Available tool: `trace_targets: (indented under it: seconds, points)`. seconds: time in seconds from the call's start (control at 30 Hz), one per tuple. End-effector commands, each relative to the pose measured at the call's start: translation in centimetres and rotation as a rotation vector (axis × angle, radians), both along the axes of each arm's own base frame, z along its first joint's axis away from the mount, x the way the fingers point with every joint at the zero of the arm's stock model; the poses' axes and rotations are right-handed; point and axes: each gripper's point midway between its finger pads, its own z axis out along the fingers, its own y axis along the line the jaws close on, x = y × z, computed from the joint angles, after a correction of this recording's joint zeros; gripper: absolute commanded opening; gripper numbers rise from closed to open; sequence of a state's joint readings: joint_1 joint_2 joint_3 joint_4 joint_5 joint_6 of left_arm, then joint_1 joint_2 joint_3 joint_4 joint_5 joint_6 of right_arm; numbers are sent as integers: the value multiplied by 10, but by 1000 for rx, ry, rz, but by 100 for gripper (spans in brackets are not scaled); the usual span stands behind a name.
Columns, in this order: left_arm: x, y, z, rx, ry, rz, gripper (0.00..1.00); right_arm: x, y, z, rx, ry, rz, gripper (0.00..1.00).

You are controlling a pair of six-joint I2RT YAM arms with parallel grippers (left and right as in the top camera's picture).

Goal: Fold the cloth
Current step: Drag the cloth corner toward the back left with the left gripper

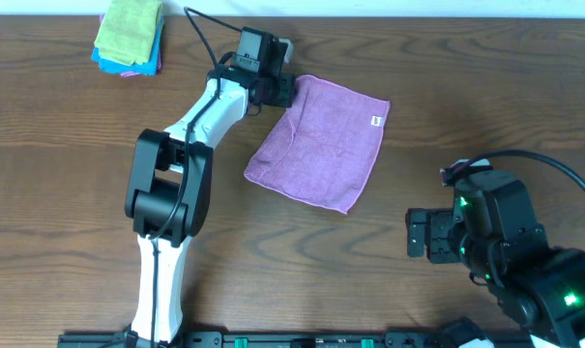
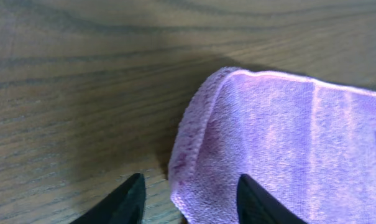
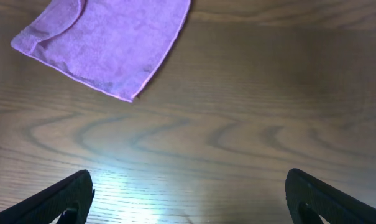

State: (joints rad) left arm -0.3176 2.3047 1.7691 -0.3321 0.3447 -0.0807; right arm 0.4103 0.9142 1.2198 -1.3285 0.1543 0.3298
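Purple cloth [image 1: 321, 140]; stacked cloths [image 1: 128, 37], perhaps three, well apart

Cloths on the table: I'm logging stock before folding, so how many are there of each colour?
purple cloth: 1, spread out with one edge folded over
green cloth: 1, on top of the stack
blue cloth: 1, in the stack
pink cloth: 1, only an edge shows
Total: 4 that can be told apart

Purple cloth [image 2: 287, 137] looked like fuzzy matt microfiber with a stitched hem; worktop [image 3: 250, 124] was smooth wood grain, slightly glossy.
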Motion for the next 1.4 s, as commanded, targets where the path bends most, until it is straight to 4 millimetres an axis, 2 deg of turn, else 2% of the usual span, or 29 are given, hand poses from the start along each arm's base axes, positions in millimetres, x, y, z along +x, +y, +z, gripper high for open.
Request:
trace_targets:
  seconds: [0.0, 0.1, 0.27, 0.53, 0.6, 0.67, 0.77, 0.93, 1.2, 1.23, 1.3, 1.37]
  points:
    - [4, 8, -13, 15, 11, 20, 43, 1, -4, 0, -2, -7, -21, 98]
    - [6, 7, -13, 15, -1, 14, 33, 3, -3, 1, 1, -16, -21, 98]
    - [7, 5, -11, 2, -8, 7, 25, 2, -2, 1, 7, -14, -18, 97]
    - [5, -3, -17, -30, -4, -37, 24, 3, -1, 2, 12, -16, -16, 97]
    - [4, -3, -20, -28, 1, -36, 20, 3, 0, 2, 15, -15, -14, 96]
    - [4, -3, -23, -26, 5, -36, 7, 3, 0, 2, 15, -15, -14, 96]
    - [4, -2, -24, -24, 5, -34, 6, 3, 0, 2, 19, -15, -20, 96]
    - [24, 28, -23, 57, -50, 59, 6, 3, 0, 2, 20, -16, -20, 96]
    - [49, 75, -16, 59, -100, 153, 6, 3, 0, 2, 19, -16, -20, 96]
    - [50, 80, -16, 59, -99, 162, 6, 3, 0, 2, 19, -15, -20, 94]
    - [51, 87, -17, 57, -96, 172, 6, 4, 0, 1, 18, -13, -20, 84]
    - [52, 89, -17, 57, -96, 176, 6, 10, 7, -3, 28, 4, -8, 68]
